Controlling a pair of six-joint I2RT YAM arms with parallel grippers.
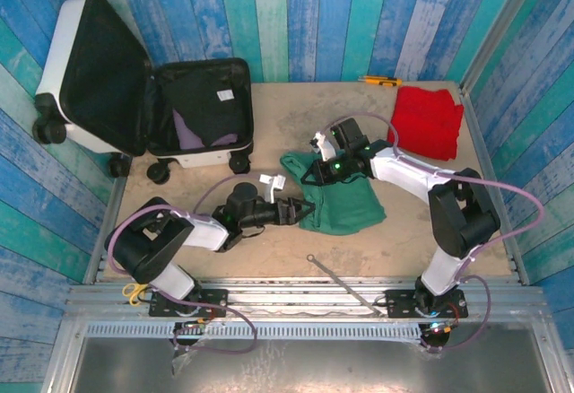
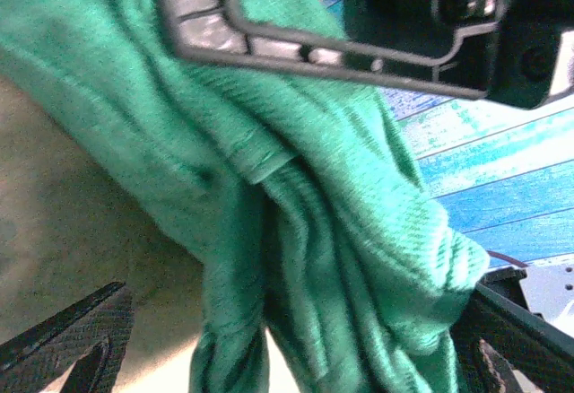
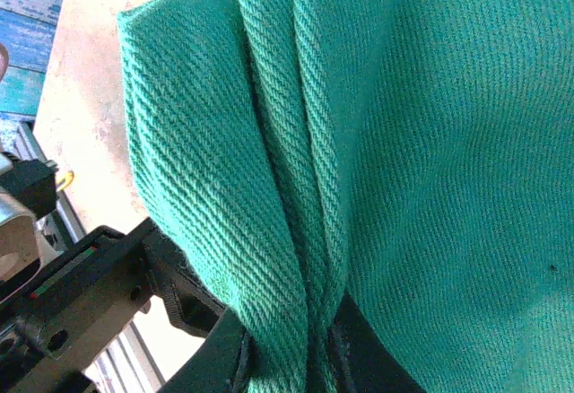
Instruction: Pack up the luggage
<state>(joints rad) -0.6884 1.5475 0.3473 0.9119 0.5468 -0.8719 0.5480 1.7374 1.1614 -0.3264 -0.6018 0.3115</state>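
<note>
Luggage position: white luggage [image 1: 65,52] in the upper left of the top view, at the far left corner of the table [image 1: 421,240].
Luggage state: lies open; the lid is tipped up against the left wall, the base is flat just right of it, lining upward.
Luggage axis: long axis runs up-down in the frame; wheels point to the lower edge, the opposite end to the back wall. The hinge line follows the same axis.
Luggage contents: dark and purple clothing [image 1: 193,128] in the base half.
Green garment [image 1: 345,203]: crumpled at mid-frame, well apart from the luggage.
Right gripper [image 1: 316,175]: closed tight on the green garment's upper left edge; the right wrist view has the fold pinched between its fingers [image 3: 224,368].
Left gripper [image 1: 292,208]: jaws spread wide, holding nothing; the cloth hangs between them in the left wrist view.
Red cloth [image 1: 429,122]: folded, upper right.
</note>
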